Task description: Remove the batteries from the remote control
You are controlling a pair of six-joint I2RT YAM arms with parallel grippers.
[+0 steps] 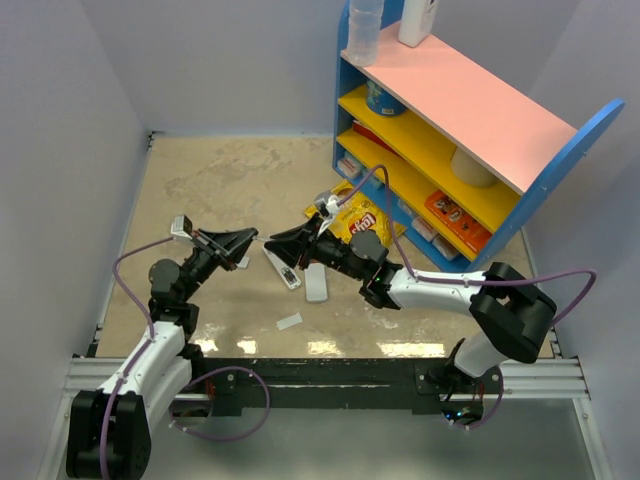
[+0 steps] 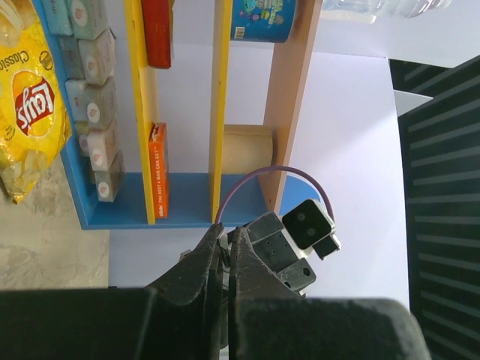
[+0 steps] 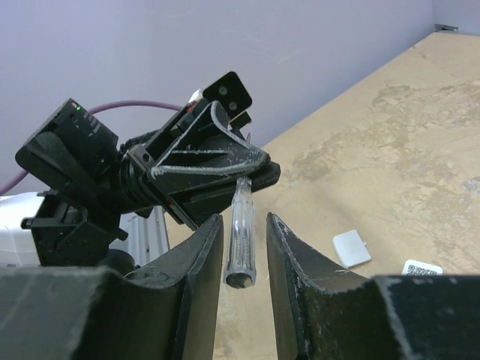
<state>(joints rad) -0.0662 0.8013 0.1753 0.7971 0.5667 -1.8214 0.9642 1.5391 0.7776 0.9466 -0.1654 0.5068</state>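
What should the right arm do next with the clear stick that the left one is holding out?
Probably close the right gripper onto the clear stick. In the right wrist view the stick sits between its fingers with a gap on each side, so it is not gripped yet, while the left gripper is shut on the far end. Only then should the left let go.

Blue shelf unit (image 1: 480, 110), yellow chip bag (image 1: 360, 215), clear stick (image 3: 241, 240), white scrap (image 1: 289, 322).

The remote control (image 1: 316, 283) lies on the table (image 1: 200, 190), before the chip bag (image 1: 358, 213).
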